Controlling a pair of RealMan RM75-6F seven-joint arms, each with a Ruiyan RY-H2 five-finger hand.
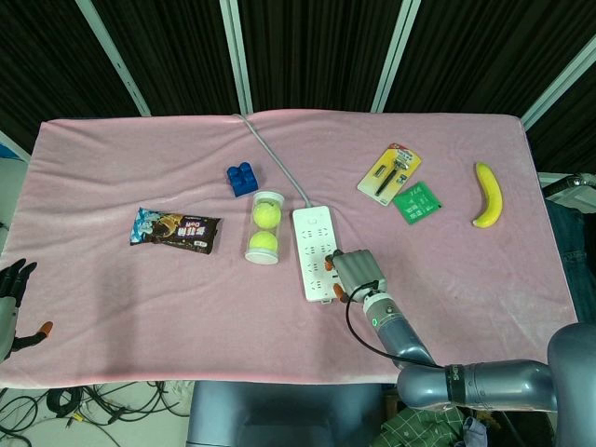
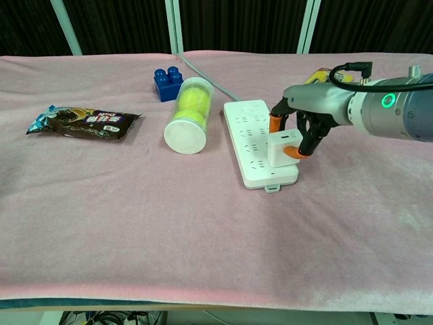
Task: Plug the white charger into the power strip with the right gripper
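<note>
1. A pink cloth (image 1: 140,307) covers the whole counter, wrinkled along its far edge; behind it hang dark panels crossed by pale slanted bars, and cables lie on the floor at the lower left of the head view.
2. The power strip (image 2: 260,142) lies at the centre of the frame, turned slightly aslant, its grey cord (image 1: 277,158) running toward the top edge of the cloth.
3. The white charger (image 2: 283,149) stands on the near right part of the strip, touching its face.
4. The right hand (image 2: 302,116) is clamped on the charger, orange-tipped fingers (image 2: 275,124) on either side.
5. The left hand (image 1: 11,296) sits at the lower left edge of the head view, off the cloth, fingers apart and holding nothing.
6. Left of the strip lie a clear tube with 2 tennis balls (image 1: 264,228), a blue block (image 1: 242,178) and a snack packet (image 1: 175,230); at the upper right are a carded tool (image 1: 390,172), a green packet (image 1: 416,203) and a banana (image 1: 488,195).
</note>
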